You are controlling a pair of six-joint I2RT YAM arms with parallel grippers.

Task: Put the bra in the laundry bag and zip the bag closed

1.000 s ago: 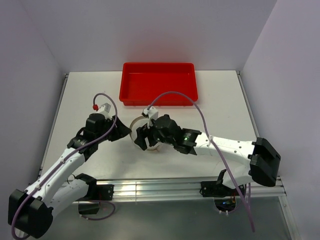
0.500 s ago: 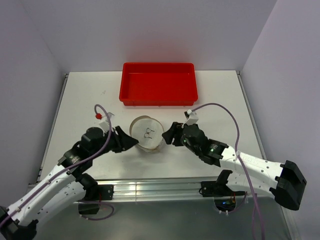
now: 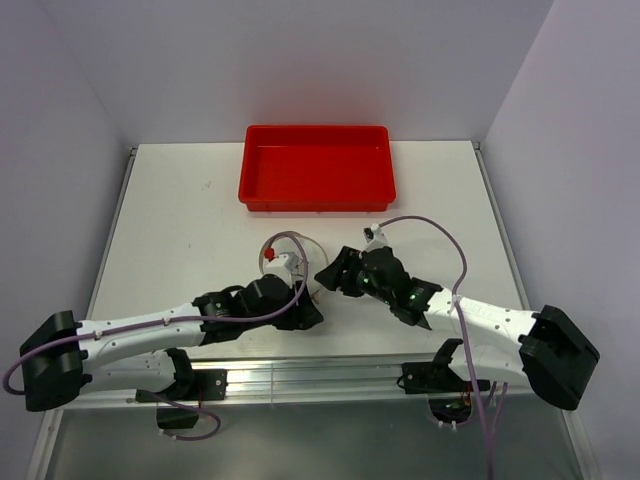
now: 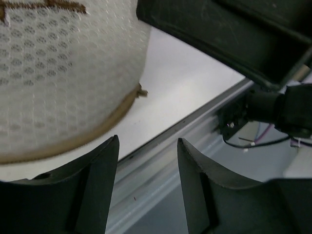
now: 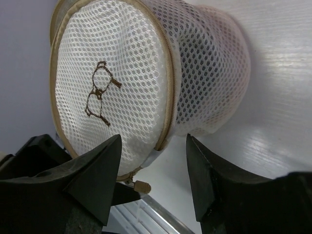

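The laundry bag point(image 5: 122, 73) is a white mesh drum with a tan zip rim. Its round lid with the dark bra drawing point(image 5: 100, 92) faces the right wrist camera, and the zip pull point(image 5: 141, 186) hangs at the bottom. My right gripper point(image 5: 153, 137) is open, with a fingertip on either side of the lower rim. From above, only a sliver of the bag point(image 3: 310, 268) shows between my right gripper point(image 3: 325, 275) and the left wrist. My left gripper point(image 4: 148, 139) is open and empty. It sits just past the bag's side point(image 4: 63, 73) and points at the table's front edge. The bra is hidden.
A red tray point(image 3: 316, 167) stands at the back middle of the white table. The metal front rail point(image 4: 195, 141) runs just beyond my left fingers. Part of the right arm's black body point(image 4: 234, 34) hangs close above the left gripper. Grey walls close in on both sides.
My left arm has swung right and now lies across the front of the bag, covering most of it from above. My right gripper has edged left to the bag's rim.
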